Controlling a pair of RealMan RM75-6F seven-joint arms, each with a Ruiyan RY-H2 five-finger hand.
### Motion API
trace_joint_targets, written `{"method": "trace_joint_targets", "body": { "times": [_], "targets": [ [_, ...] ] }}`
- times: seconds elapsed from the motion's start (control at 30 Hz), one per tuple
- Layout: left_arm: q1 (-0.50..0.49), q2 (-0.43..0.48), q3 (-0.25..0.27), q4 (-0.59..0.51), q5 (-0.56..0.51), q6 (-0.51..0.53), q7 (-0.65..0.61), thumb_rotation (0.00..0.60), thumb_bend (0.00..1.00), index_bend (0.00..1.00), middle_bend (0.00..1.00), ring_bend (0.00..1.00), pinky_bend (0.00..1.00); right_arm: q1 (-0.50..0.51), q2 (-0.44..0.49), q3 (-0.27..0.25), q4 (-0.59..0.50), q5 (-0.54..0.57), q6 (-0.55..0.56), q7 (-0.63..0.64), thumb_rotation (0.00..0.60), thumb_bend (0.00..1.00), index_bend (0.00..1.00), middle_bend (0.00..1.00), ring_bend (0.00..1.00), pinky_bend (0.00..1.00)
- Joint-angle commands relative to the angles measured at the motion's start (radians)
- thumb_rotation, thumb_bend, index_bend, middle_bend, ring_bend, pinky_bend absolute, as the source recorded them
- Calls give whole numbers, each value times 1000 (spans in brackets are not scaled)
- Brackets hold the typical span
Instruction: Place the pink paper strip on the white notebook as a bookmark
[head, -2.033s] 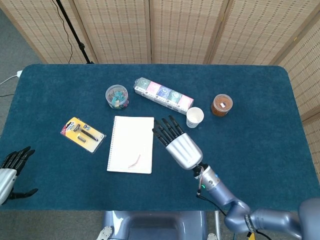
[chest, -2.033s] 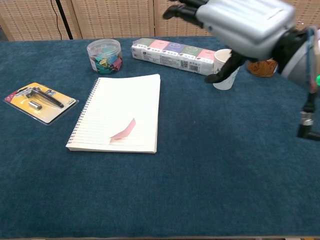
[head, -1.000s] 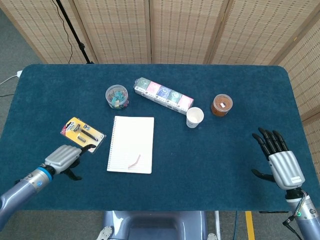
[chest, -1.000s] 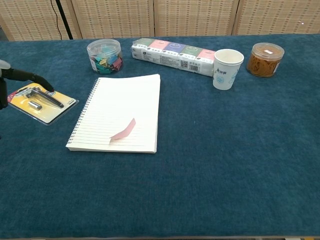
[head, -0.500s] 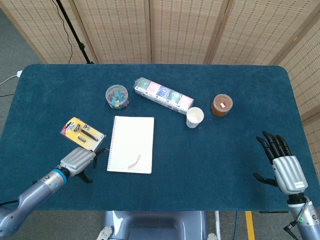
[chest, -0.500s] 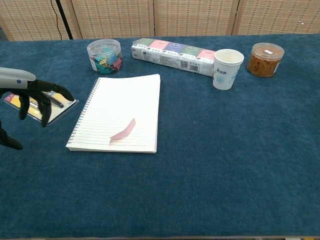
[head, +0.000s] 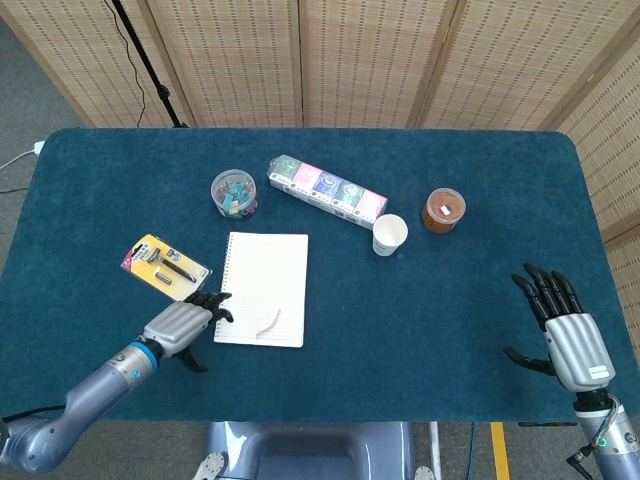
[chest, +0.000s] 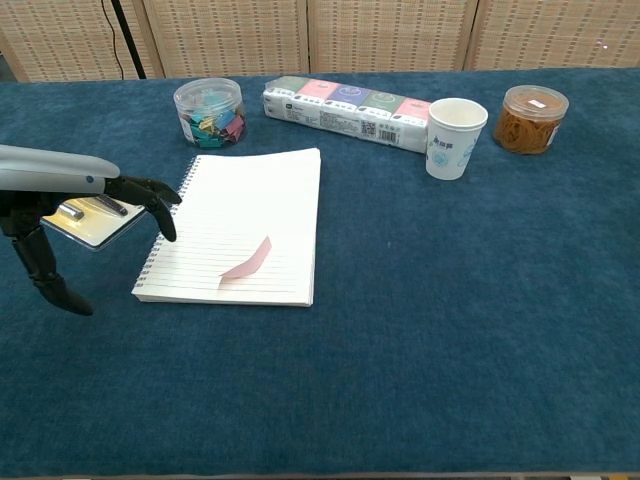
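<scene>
Pink paper strip (chest: 248, 259) already lies on the white notebook (chest: 255, 195), but not done yet imo. Left hand (head: 181, 324) hovers by the notebook's edge, fingers spread, holding nothing; right hand (head: 562, 327) well apart, spread and empty too.

Left hand (chest: 60, 195) hides part of yellow blister pack (chest: 88, 226)
</scene>
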Motion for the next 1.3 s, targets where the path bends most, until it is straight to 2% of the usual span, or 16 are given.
{"method": "trace_joint_targets", "body": {
  "times": [0.03, 0.27, 0.47, 0.7, 1.1, 1.3],
  "targets": [
    [-36, -55, 7, 16, -46, 44, 64, 600, 0, 255, 0, 0, 0, -3, 1, 2, -2, -7, -2, 5, 600, 36, 50, 0, 0, 0],
    [-75, -177, 29, 43, -113, 141, 179, 600, 0, 253, 0, 0, 0, -9, 8, 10, -4, -11, -11, 29, 600, 37, 53, 0, 0, 0],
    [-84, -235, 45, 51, -132, 195, 231, 600, 0, 251, 0, 0, 0, -18, 14, 17, -7, -17, -6, 47, 600, 36, 59, 0, 0, 0],
    [-97, -283, 54, 48, -154, 231, 276, 600, 0, 235, 0, 0, 0, -23, 18, 21, -16, -26, -10, 55, 600, 37, 59, 0, 0, 0],
    [-100, -311, 75, 14, -141, 314, 360, 600, 0, 233, 0, 0, 0, -33, 21, 27, -24, -41, -8, 57, 600, 36, 64, 0, 0, 0],
    [-109, -350, 86, 10, -165, 373, 446, 600, 0, 233, 0, 0, 0, -38, 24, 32, -26, -44, -6, 60, 600, 36, 64, 0, 0, 0]
  ]
}}
